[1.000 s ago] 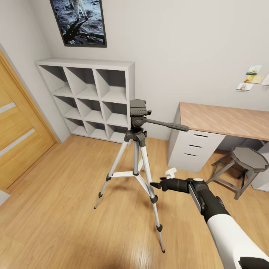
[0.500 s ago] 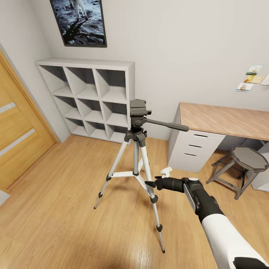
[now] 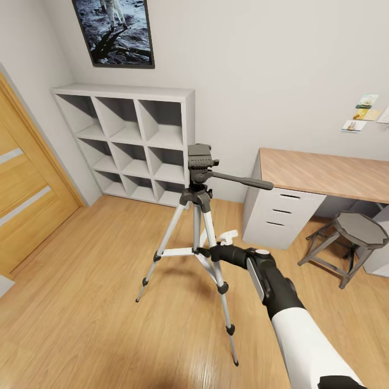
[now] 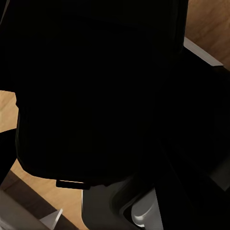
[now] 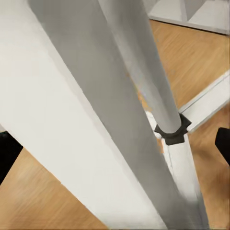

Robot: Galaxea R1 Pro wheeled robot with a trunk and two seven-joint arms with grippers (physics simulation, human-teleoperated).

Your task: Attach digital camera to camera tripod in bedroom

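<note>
The camera tripod (image 3: pixel 195 216) stands on the wood floor in the middle of the bedroom, silver legs spread. Its dark grey head (image 3: pixel 200 157) is bare, and the pan handle points right. My right gripper (image 3: pixel 202 252) reaches in from the right at mid-leg height, beside the centre brace. In the right wrist view a silver tripod leg (image 5: pixel 96 120) runs very close between the black fingertips (image 5: pixel 223 143), which stand wide apart, open. A dark boxy mass (image 4: pixel 96 96) sits right against the left wrist camera; I cannot tell whether it is the digital camera.
Grey cube shelves (image 3: pixel 129 140) stand against the back wall under a poster (image 3: pixel 116 29). A wood-topped desk (image 3: pixel 324 173) with white drawers (image 3: pixel 278 216) and a grey stool (image 3: pixel 356 232) are at the right. An oak door (image 3: pixel 27 200) is at the left. Open floor lies front left.
My right arm has moved left and slightly up, from clear of the tripod's right leg to right at the legs. The tripod has not moved.
</note>
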